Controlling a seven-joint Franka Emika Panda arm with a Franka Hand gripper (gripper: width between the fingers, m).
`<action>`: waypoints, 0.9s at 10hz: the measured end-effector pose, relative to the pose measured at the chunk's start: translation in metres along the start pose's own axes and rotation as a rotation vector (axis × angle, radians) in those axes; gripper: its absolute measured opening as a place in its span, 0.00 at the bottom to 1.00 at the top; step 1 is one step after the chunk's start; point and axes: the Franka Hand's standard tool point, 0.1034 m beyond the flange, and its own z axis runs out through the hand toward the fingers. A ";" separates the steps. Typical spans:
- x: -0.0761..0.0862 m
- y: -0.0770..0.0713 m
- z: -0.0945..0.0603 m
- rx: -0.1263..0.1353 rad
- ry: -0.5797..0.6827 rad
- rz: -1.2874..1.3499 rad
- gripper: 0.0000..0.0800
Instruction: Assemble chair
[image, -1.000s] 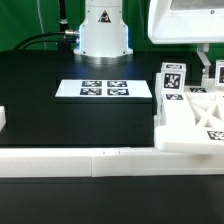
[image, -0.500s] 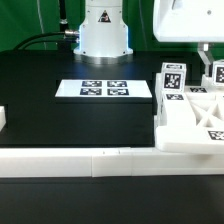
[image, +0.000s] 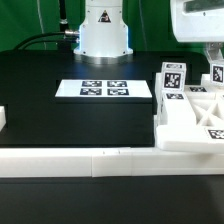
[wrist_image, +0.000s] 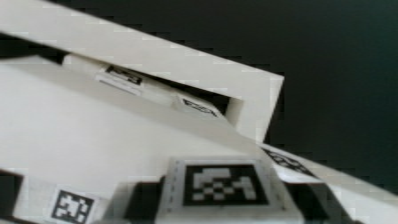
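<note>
The chair parts stand at the exterior view's right: a chunky white slab-and-frame group (image: 190, 118) with black-and-white tags and an upright tagged post (image: 171, 78). My gripper (image: 214, 62) hangs from the top right corner, over the far right of that group. It is shut on a small white tagged chair piece (image: 218, 73). In the wrist view that piece's tag (wrist_image: 222, 185) sits between my dark fingers (wrist_image: 150, 197), with a large white slab (wrist_image: 125, 130) and more tags (wrist_image: 199, 103) beyond it.
The marker board (image: 105, 89) lies flat on the black table in front of the robot base (image: 103, 30). A long low white border wall (image: 90, 160) runs along the near edge. A small white block (image: 3, 119) sits at the left edge.
My hand has turned in place over the chair parts. The parts on the table have not moved.
</note>
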 end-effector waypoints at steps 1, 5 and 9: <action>0.000 0.000 0.000 0.002 -0.004 0.035 0.34; -0.001 -0.001 0.000 0.002 -0.006 -0.019 0.60; 0.000 -0.001 0.000 0.003 -0.002 -0.314 0.81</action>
